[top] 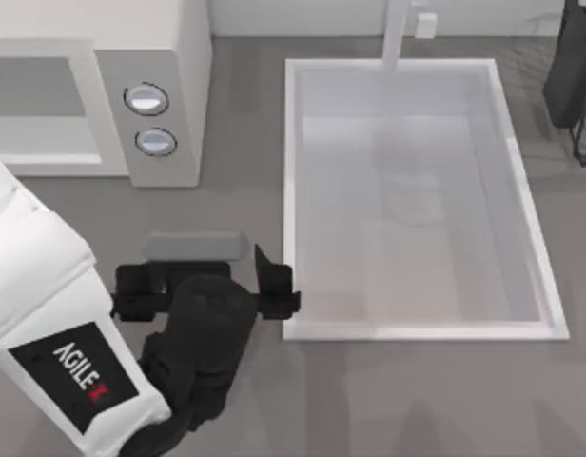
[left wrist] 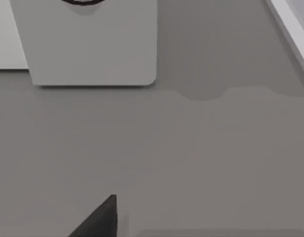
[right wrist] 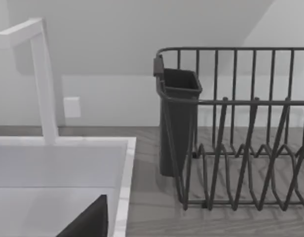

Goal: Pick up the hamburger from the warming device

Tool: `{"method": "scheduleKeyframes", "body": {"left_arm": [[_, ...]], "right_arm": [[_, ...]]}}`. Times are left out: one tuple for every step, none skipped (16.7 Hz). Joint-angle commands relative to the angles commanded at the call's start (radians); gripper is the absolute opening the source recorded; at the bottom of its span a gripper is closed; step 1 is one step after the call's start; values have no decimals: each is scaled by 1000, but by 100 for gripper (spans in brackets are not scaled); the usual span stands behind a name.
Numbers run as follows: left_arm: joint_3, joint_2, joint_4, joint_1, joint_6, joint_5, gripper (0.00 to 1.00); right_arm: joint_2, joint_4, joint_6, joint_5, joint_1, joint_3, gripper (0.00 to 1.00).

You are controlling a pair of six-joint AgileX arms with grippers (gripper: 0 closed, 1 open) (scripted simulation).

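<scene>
White warming device (top: 131,95) is seen up-left of the left tool (top: 207,276), whose finger spread cannot be told; hamburger unseen.

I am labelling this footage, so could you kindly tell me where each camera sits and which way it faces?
Top view: above the table, looking down on the white boxy microwave, white rectangular sink basin and my left arm's black gripper.
Left wrist view: on my left arm, facing the grey tabletop and the microwave's corner; one dark fingertip shows.
Right wrist view: on my right arm, facing the sink, white faucet and dark wire dish rack.
Shared: top and left wrist both show the microwave.
</scene>
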Motion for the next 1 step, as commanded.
{"method": "scheduleKeyframes", "body": {"left_arm": [[0,0,0,0,0,0,100]], "right_arm": [[0,0,0,0,0,0,100]]}}
